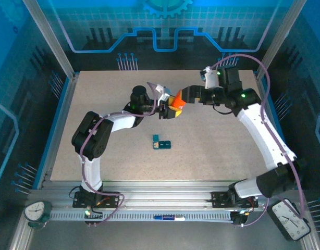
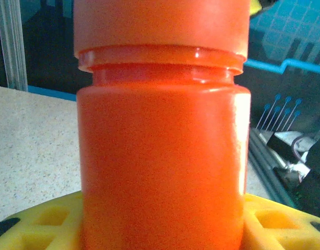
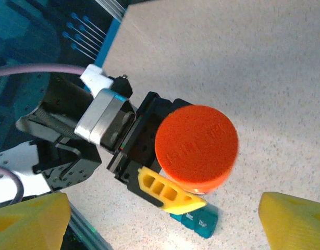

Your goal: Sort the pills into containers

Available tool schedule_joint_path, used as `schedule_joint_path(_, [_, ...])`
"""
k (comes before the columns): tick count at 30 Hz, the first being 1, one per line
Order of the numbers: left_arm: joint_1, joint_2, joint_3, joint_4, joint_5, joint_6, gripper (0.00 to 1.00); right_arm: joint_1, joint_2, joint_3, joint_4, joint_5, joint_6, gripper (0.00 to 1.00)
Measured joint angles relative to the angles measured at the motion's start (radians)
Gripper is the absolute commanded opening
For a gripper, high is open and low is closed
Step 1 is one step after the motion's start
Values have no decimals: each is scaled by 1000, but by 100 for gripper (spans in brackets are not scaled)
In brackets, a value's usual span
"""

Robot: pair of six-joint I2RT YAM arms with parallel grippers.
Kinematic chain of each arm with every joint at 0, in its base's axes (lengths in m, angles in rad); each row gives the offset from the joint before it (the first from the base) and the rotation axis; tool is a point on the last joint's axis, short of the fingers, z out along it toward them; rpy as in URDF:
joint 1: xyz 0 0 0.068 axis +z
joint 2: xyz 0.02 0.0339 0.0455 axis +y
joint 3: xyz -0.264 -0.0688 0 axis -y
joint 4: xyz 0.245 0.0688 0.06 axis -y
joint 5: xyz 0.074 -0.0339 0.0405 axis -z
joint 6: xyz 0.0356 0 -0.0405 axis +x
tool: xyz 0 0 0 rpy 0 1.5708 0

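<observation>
My left gripper (image 1: pixel 171 110) is shut on an orange bottle (image 1: pixel 176 99) and holds it upright above the table. In the left wrist view the bottle (image 2: pixel 162 156) stands between the yellow fingers (image 2: pixel 40 219), its cap on. My right gripper (image 1: pixel 184 96) hovers over the cap (image 3: pixel 196 146), open, with its yellow fingertips (image 3: pixel 29 224) wide apart and clear of the cap. The containers (image 1: pixel 162 142), a small teal strip of joined cells, lie on the table in front of the bottle; the right wrist view has the containers (image 3: pixel 199 221) below the left finger (image 3: pixel 168 190). No pills are in view.
The speckled table (image 1: pixel 108 161) is fenced by an aluminium frame (image 1: pixel 149 195) at the near edge and blue panels at the sides. A clock (image 1: pixel 37 211) sits at the front left corner, another clock (image 1: pixel 293 219) at the front right.
</observation>
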Motion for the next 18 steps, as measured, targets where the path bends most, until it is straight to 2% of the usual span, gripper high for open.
schedule_joint_path(4, [16,0,24,92,34,-115,0,-37,-29,-43,92,-25,-86,91])
schedule_joint_path(10, [23,0,55,232,82,-272,0,-43,34,-29,184,-105,-187,92])
schedule_joint_path(18, [25,8,59,281,101,-349,0,-43,131,29,246,-205,-200,89])
